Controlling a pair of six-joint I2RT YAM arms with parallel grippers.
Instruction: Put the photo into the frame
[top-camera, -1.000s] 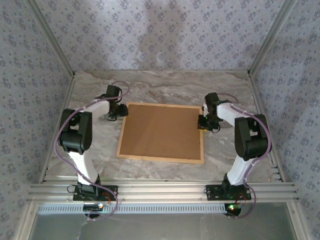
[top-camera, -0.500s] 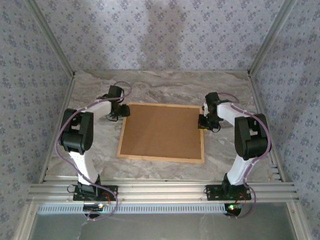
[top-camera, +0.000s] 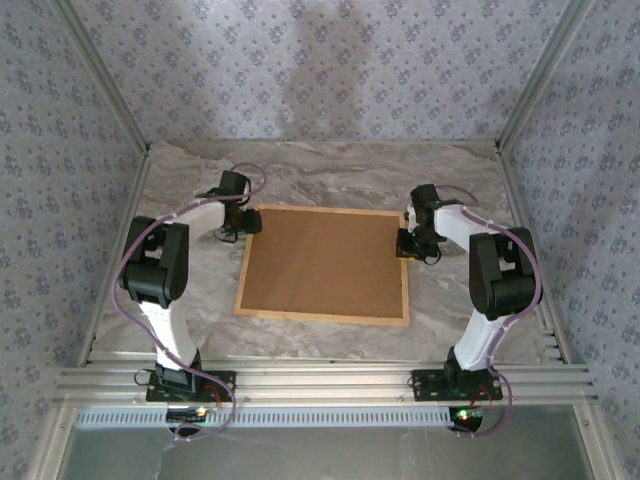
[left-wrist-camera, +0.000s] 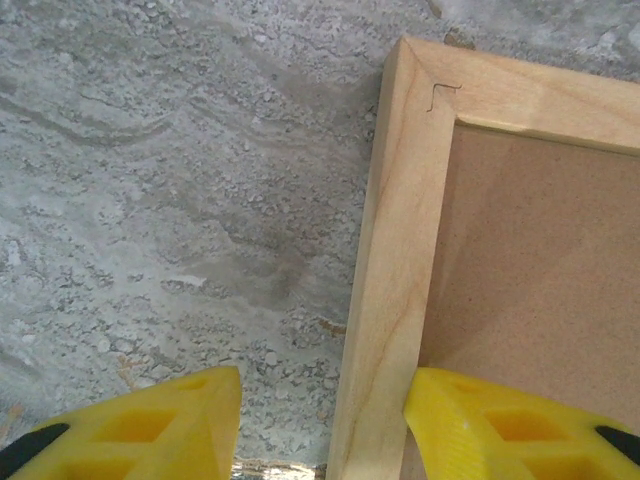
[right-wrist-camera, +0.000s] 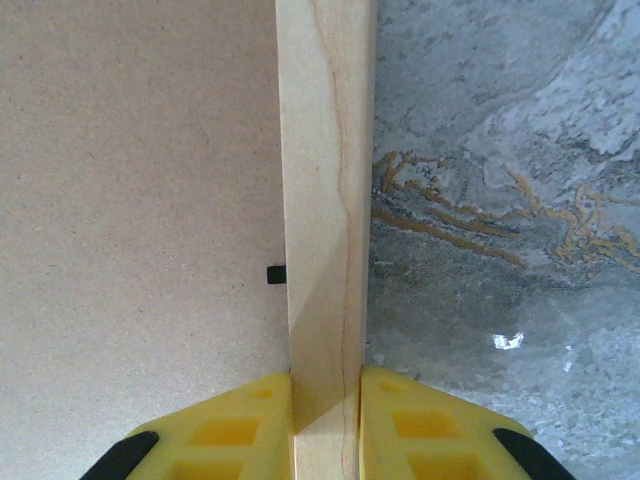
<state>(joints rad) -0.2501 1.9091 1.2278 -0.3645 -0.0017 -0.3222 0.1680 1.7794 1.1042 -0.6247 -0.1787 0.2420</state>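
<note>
Right gripper (right-wrist-camera: 325, 400): jaws closed tight on the right rail of the frame (right-wrist-camera: 320, 200), one yellow finger (right-wrist-camera: 235, 420) over the brown backing board (right-wrist-camera: 140, 200), the other over the table (right-wrist-camera: 500, 200); both pads press the rail's sides. A small black tab (right-wrist-camera: 276, 274) sits at the rail's inner edge, just ahead of the fingers. Left gripper (left-wrist-camera: 325, 420): jaws wide apart, straddling the left rail of the frame (left-wrist-camera: 390, 250) near its far corner; the left finger (left-wrist-camera: 170, 420) hangs over bare marble table (left-wrist-camera: 150, 200), the other over the backing board (left-wrist-camera: 540, 280) at the rail's inner edge; contact with the wood cannot be told. A thin staple mark (left-wrist-camera: 440, 92) shows at the corner joint. From overhead: the frame (top-camera: 320, 317) lies flat in the middle of the grey marbled table (top-camera: 330, 180), back side up, the backing board (top-camera: 320, 260) filling it. The left gripper (top-camera: 245, 225) is at the far left corner, the right gripper (top-camera: 415, 245) on the right rail, toward its far end. Patterned wallpaper walls (top-camera: 320, 70) enclose the table.
</note>
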